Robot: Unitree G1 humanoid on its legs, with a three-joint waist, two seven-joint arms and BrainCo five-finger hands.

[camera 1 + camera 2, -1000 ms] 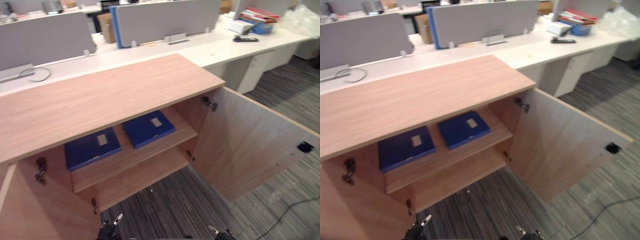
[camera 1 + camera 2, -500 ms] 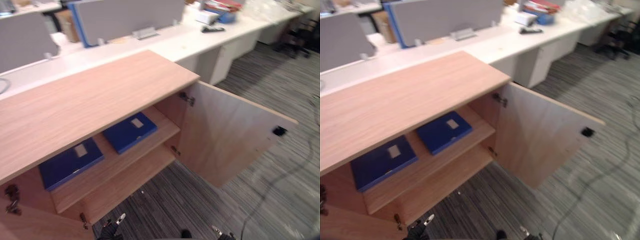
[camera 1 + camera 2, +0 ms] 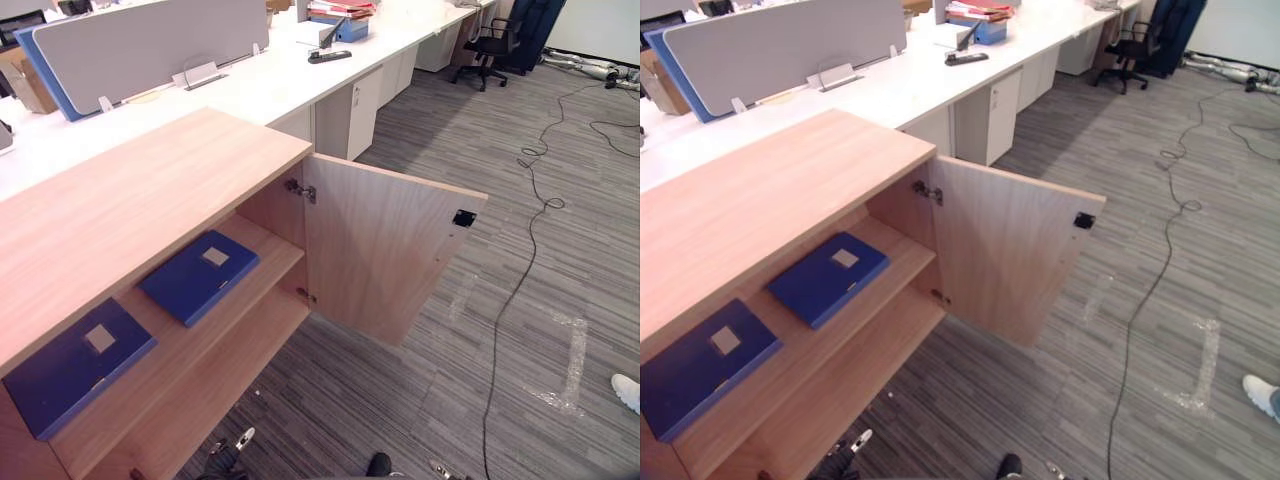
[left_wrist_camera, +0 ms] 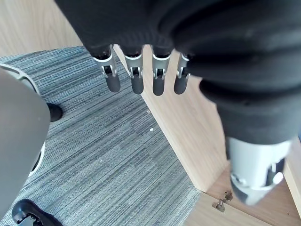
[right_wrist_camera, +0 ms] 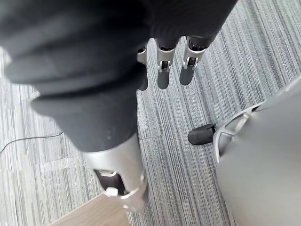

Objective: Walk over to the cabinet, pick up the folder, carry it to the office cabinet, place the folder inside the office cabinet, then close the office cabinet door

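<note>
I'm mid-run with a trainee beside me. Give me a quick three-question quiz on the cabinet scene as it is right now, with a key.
1. How many blue folders lie on the upper shelf?
2. True or false: the cabinet door stands open.
3. What do the left hand and right hand hold?
A) a folder each
B) nothing, fingers straight
C) the door's edge
Key: 1 two; 2 true; 3 B.
</note>
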